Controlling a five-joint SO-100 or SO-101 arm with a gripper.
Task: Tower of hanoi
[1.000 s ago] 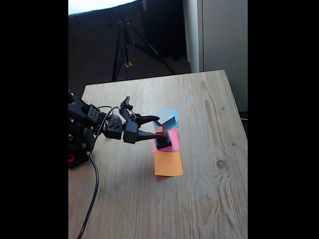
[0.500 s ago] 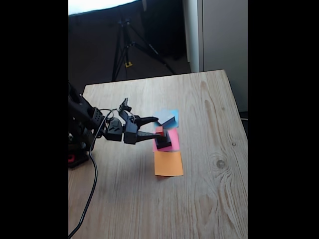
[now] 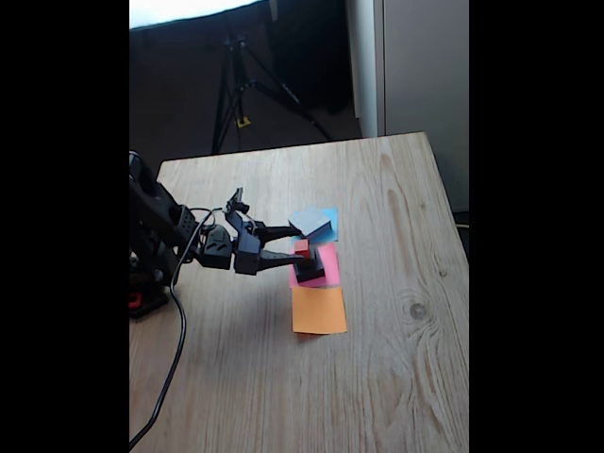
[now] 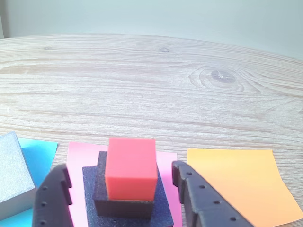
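Note:
The tower's tiny red cube (image 4: 131,168) tops a small black cube (image 4: 124,206), which rests on a black slab (image 4: 163,204) lying on pink paper (image 4: 76,152). Left of them in the wrist view, the grey slab (image 4: 12,182) lies on blue paper (image 4: 41,153). My gripper (image 4: 119,169) is open, with one finger (image 4: 52,198) on each side of the stack and a gap to the red cube on both sides. In the fixed view, the gripper (image 3: 298,243) reaches from the left to the black stack (image 3: 311,268), and the grey slab (image 3: 314,223) sits just behind it.
An orange paper square (image 3: 319,310) lies flat in front of the pink one, and shows at the right in the wrist view (image 4: 236,182). The arm's base and cable (image 3: 175,321) sit at the wooden table's left edge. A tripod (image 3: 241,85) stands beyond the table.
The arm's rear links have risen at the left and the gripper has sunk slightly around the stack. The blocks have not moved.

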